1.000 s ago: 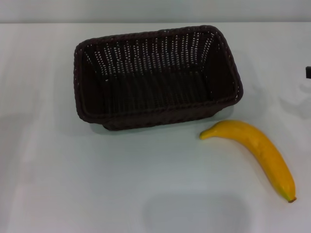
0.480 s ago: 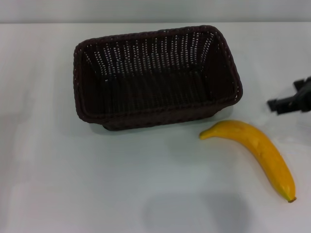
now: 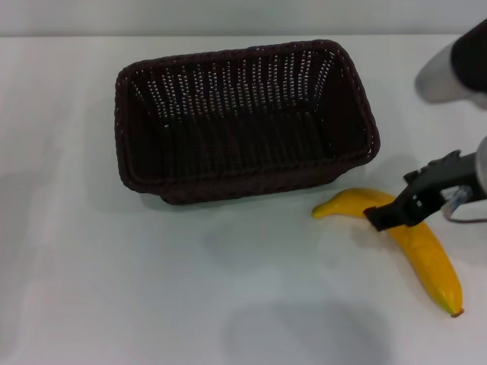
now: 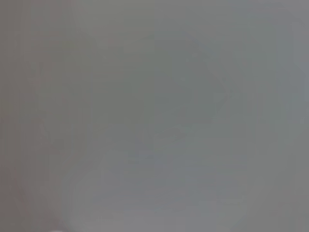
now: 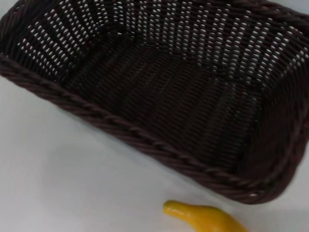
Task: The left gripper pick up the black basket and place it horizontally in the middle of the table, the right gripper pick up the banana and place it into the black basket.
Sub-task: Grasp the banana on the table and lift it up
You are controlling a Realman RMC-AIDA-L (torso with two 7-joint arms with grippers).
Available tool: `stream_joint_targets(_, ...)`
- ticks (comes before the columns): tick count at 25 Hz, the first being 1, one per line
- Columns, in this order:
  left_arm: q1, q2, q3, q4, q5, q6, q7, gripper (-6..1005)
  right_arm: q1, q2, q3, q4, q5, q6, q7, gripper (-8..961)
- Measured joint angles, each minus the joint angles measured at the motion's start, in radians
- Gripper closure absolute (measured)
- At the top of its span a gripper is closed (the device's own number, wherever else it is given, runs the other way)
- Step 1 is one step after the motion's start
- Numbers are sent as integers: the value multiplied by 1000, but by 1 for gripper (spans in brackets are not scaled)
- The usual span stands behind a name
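The black basket [image 3: 251, 176] stands upright and empty in the middle of the white table [image 3: 114, 266], its long side across the view. The yellow banana [image 3: 426, 255] lies on the table just in front of the basket's right corner, stem end toward the basket. My right gripper [image 3: 392, 211] reaches in from the right edge and hangs over the banana's middle, close above it. The right wrist view shows the basket's rim [image 5: 145, 140] and the banana's stem end [image 5: 203, 217]. My left gripper is out of view; the left wrist view shows only a plain grey surface.
The right arm's pale link [image 3: 453, 68] shows at the upper right, beside the basket's right end. White tabletop lies to the left of and in front of the basket.
My right gripper has come in from the right edge and moved left and down over the banana. The basket and the banana have not moved.
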Motion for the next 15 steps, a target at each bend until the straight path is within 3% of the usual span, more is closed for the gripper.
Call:
stream_joint_targets(8, 0, 0, 0, 0, 0, 0, 0, 129, -8, 0, -136, -19, -127, -35, 59, 132)
stream_joint_targets(15, 3, 1, 0, 0, 1, 0, 0, 129, -10, 1, -143, -101, -158, -87, 91, 101)
